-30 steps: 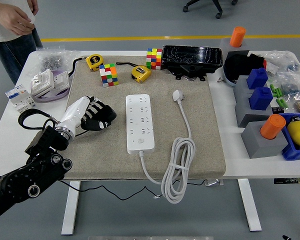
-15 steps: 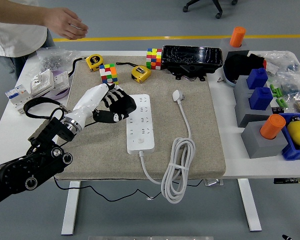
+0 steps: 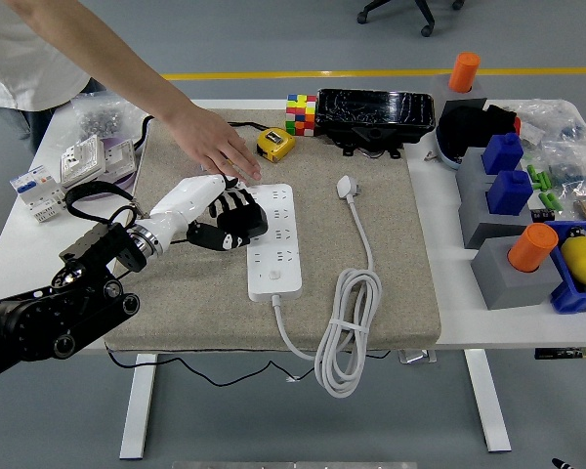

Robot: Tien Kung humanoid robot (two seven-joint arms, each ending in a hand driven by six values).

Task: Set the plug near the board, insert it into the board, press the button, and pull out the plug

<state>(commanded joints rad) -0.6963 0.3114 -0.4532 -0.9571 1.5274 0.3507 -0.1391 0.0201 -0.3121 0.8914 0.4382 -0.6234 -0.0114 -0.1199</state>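
While a person's bare hand (image 3: 213,145) reaches over the rough tan mat (image 3: 391,244), the left hand (image 3: 225,217) curls its black fingers, holding a black plug, touching the long white board (image 3: 274,249). The round white plug (image 3: 348,186) lies just beside the board.

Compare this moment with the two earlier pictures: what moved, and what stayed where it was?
The left hand travelled right across the mat to the power strip's left edge, holding the black plug. The person's hand came down from the far left corner and now reaches over the mat just above the robot's hand, covering the cube that stood there. The white plug, its coiled cable and the power strip have not moved.
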